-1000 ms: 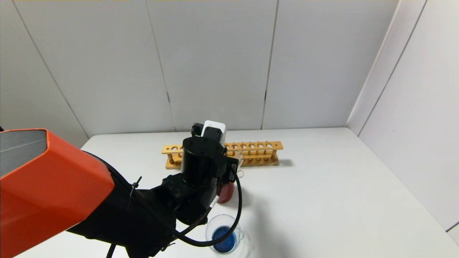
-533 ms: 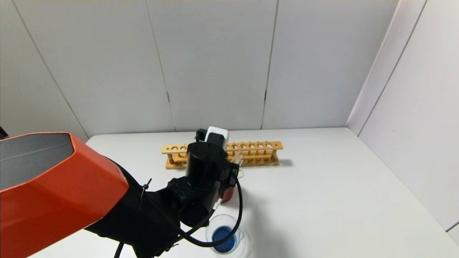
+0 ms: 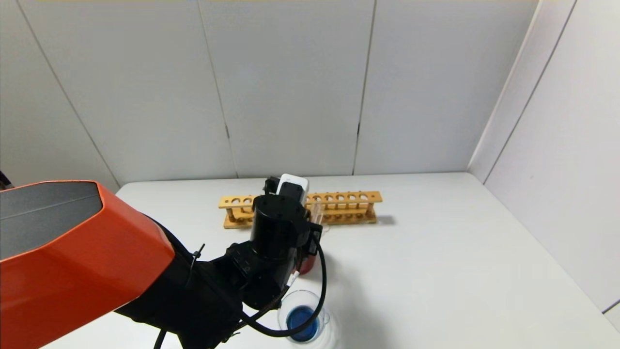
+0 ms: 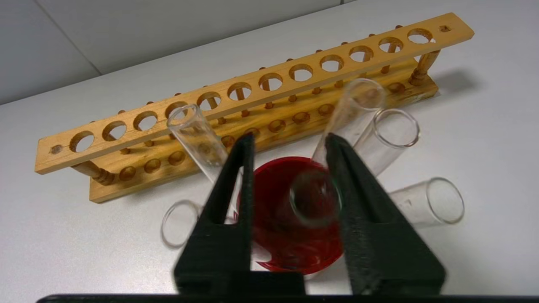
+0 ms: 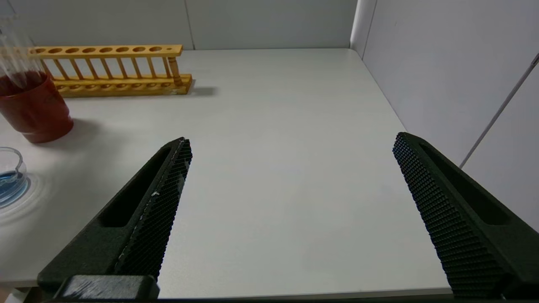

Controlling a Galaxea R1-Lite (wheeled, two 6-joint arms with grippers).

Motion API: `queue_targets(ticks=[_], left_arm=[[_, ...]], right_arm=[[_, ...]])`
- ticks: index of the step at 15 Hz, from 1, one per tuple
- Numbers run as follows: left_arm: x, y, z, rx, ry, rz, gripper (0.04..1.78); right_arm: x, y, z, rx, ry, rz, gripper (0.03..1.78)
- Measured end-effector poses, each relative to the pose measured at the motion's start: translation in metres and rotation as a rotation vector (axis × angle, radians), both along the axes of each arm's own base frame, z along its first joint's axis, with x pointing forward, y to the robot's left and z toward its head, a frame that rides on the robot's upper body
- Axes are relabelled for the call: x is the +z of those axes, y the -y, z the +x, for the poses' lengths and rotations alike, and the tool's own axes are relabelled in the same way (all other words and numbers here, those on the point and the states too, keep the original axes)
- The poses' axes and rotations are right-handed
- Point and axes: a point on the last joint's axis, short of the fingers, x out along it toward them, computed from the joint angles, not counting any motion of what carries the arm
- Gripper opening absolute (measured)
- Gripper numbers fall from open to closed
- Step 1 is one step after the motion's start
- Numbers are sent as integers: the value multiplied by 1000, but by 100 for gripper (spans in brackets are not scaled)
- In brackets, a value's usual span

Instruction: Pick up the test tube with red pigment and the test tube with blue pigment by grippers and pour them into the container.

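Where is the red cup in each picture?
Head view: the red beaker peeks out beside the left arm, in front of the wooden rack.
Left wrist view: the beaker shows between the left gripper fingers, before the rack.
Right wrist view: the beaker stands before the rack.

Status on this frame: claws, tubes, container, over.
Left claw open above red beaker, clear tube loose between its fingers. Right claw open, parked. Container holds blue liquid. More empty tubes crowd the beaker.
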Motion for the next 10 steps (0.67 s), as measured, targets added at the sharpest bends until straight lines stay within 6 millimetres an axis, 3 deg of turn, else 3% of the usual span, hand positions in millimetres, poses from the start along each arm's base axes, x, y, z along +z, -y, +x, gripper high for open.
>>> queue_targets(ticks=[3,5,7,10], left_arm=[[2,0,-1,-3,6,3,121],[9,-1,-2,-3,21,6,148],[25,-4,-5,-11,63,20,165],[70,-15,-15,-15,184,53,174]], right_arm=[[0,0,0,0,0,0,174],[0,0,0,0,0,0,174],[0,0,0,0,0,0,174],[0,0,0,0,0,0,174]])
